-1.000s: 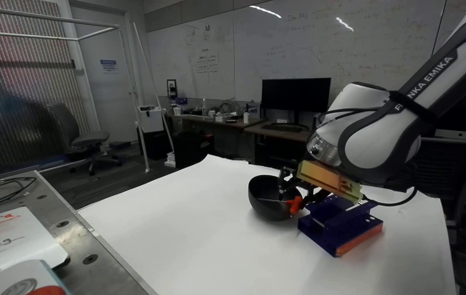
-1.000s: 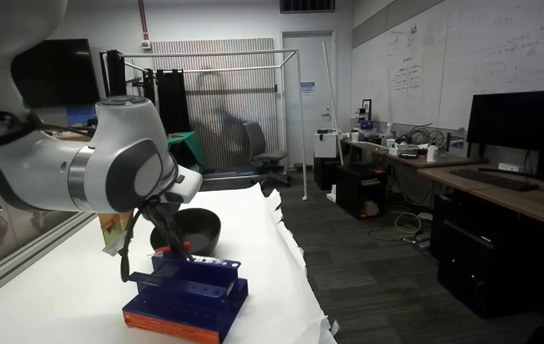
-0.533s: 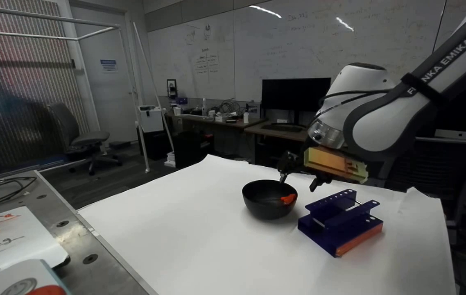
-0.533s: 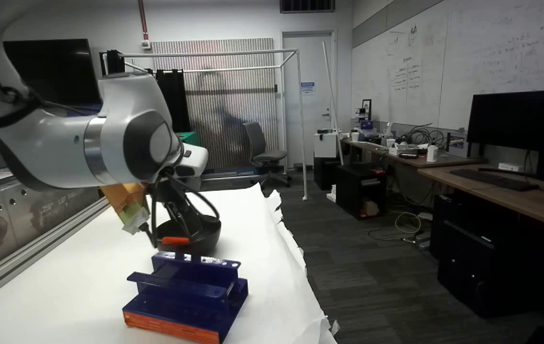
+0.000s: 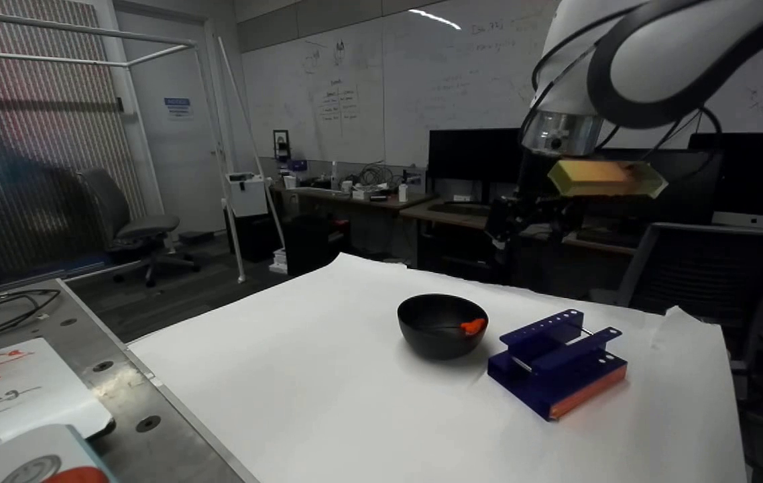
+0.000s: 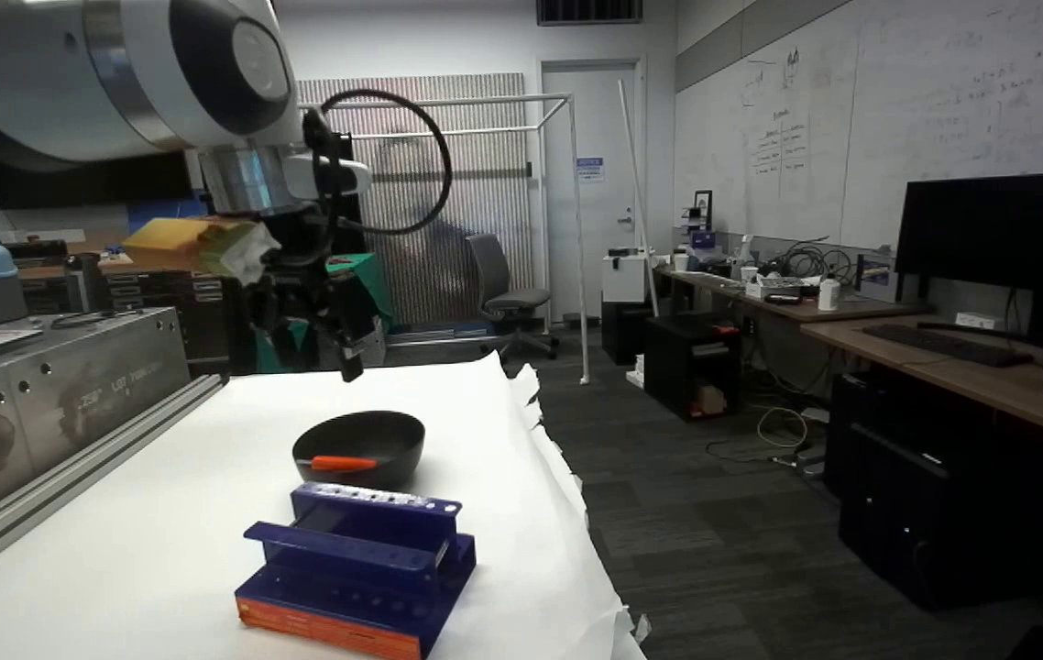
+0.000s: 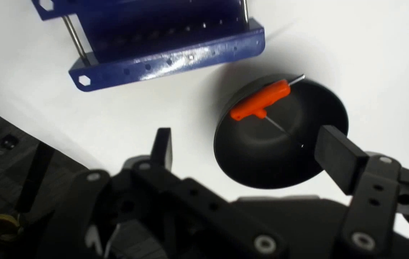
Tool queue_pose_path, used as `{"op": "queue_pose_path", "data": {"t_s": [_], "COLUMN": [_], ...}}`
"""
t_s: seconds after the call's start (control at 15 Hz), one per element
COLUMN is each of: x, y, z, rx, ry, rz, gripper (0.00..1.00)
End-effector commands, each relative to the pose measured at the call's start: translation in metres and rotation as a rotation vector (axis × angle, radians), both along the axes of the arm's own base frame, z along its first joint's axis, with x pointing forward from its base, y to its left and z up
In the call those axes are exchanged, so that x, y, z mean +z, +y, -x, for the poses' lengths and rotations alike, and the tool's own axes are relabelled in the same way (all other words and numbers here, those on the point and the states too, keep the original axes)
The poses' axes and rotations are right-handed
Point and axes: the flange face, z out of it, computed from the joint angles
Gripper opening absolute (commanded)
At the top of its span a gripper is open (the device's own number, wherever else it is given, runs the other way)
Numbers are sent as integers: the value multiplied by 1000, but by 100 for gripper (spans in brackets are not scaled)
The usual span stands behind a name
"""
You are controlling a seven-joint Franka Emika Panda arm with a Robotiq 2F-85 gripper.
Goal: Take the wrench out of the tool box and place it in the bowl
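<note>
The wrench (image 7: 261,100) has a red-orange T-shaped handle and thin metal ends. It lies inside the black bowl (image 7: 272,176), against the wall on the tool box side. In both exterior views the wrench (image 5: 472,327) (image 6: 343,464) shows near the rim of the bowl (image 5: 436,345) (image 6: 398,467), which stands upright on the white sheet. The blue tool box (image 5: 522,386) (image 6: 347,587) stands beside the bowl, apart from it. The tool box (image 7: 172,64) shows partly in the wrist view. My gripper (image 7: 244,130) is open and empty, well above the bowl (image 5: 527,245).
The white-covered table (image 5: 328,389) has an edge towards the desks and monitor. A metal rail and plate (image 5: 147,422) run along its opposite side. A dark chair (image 5: 710,288) stands behind the table. A cable loop (image 6: 444,174) hangs from the arm.
A second ago my gripper was down at the tilted bowl with the wrench at its fingers. It has let go and risen high. The bowl now stands level with the wrench in it.
</note>
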Motion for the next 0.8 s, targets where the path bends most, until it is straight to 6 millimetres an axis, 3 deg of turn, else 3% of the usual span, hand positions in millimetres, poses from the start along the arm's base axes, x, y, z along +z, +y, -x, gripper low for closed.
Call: {"op": "queue_pose_path", "data": {"t_s": [0.0,0.2,0.27,0.4,0.47,0.6,0.73], "x": [19,12,23,27,9,17,22], "y": [4,0,-37,-56,-35,-58,-60], "z": [16,34,76,92,55,77,87], "rx": [160,277,257,251,237,229,231], "ry": [134,277,219,232,253,245,236], "rz": [-10,-2,67,108,77,91,93], "gripper": [100,100,100,100,100,100,100]}}
